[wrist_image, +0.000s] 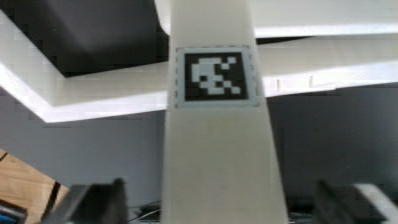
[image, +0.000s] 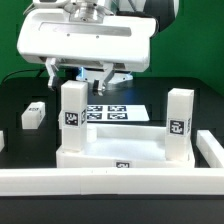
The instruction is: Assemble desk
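Observation:
The white desk panel (image: 125,150) lies flat near the front of the table. Two white square legs stand upright on it. One leg (image: 73,108) is at the exterior view's left and the other leg (image: 180,125) is at its right; both carry tags. My gripper (image: 78,76) hangs just over the top of the left leg, about half open. In the wrist view the gripper (wrist_image: 228,205) straddles that tagged leg (wrist_image: 221,110). A clear gap shows between the leg and each dark finger (wrist_image: 98,200). The panel's rim (wrist_image: 80,95) shows behind the leg.
A loose tagged leg (image: 32,115) lies on the black table at the exterior view's left, and another white piece (image: 2,141) is cut by the left edge. The marker board (image: 108,112) lies behind the panel. The low white border rail (image: 110,180) runs along the front and right.

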You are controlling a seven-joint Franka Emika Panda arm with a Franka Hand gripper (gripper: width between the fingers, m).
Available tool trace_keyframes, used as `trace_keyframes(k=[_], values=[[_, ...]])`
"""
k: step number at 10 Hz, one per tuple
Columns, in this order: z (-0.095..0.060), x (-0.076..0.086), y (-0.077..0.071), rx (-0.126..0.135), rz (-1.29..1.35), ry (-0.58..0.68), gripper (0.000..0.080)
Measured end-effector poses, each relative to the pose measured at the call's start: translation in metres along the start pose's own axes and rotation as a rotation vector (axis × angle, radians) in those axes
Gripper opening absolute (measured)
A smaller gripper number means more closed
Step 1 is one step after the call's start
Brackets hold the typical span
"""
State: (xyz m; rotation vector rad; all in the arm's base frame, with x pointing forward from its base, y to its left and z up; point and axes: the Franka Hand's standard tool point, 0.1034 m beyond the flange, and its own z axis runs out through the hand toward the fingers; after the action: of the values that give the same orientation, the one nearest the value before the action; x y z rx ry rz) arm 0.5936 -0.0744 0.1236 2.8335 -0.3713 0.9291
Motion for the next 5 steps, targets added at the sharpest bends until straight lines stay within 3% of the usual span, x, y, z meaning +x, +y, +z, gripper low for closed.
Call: trace_keyframes(k=[1, 5], values=[[0.0, 0.0, 0.0, 0.0, -0.001, 0.0, 0.062], [0.0001, -0.0001, 0.0, 0.0, -0.002, 0.0, 0.0648]])
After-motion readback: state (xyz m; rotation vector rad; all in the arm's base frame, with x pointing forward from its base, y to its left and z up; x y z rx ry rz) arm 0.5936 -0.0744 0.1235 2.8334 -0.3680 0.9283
